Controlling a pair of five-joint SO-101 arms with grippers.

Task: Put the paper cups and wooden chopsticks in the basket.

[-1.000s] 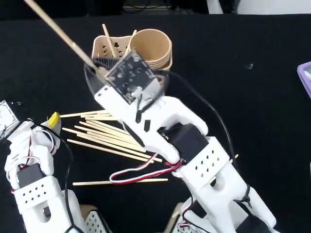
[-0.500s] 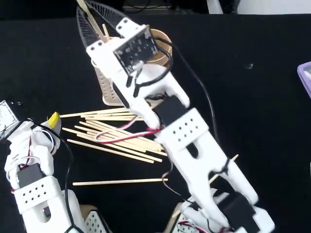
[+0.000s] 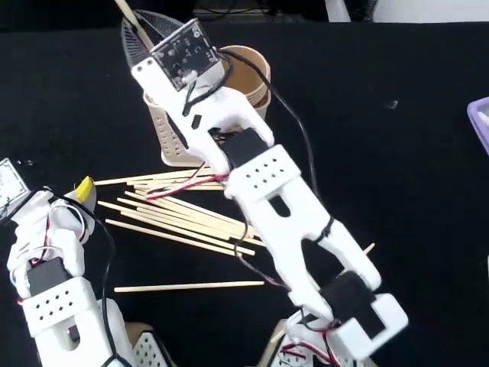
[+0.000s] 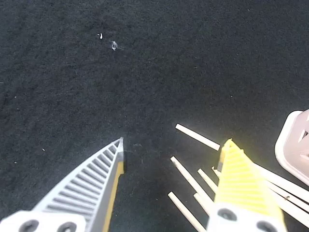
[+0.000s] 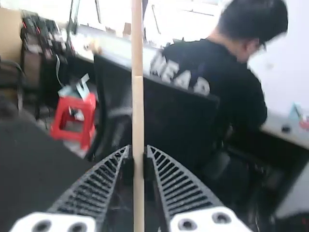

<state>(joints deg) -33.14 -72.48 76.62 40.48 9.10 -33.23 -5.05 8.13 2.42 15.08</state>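
My right gripper (image 3: 142,34) hangs above the far side of the beige basket (image 3: 172,145), shut on one wooden chopstick (image 3: 124,11) that points up and away. In the right wrist view that chopstick (image 5: 137,87) stands upright between the closed fingers (image 5: 116,169). A stack of paper cups (image 3: 252,73) sits in the basket, partly hidden by the arm. Several chopsticks (image 3: 172,214) lie piled on the black table, and one (image 3: 191,286) lies apart nearer the front. My left gripper (image 4: 175,141) is open just above the table, beside the pile's ends (image 4: 198,137).
The right arm stretches diagonally over the table's middle and covers part of the pile. A purple object (image 3: 481,122) shows at the right edge. The basket's corner (image 4: 294,150) appears in the left wrist view. Bare black cloth lies to the right of the arm.
The right arm has stretched out and moved level toward the basket's far side, carrying the chopstick with it. The left arm has stayed still.
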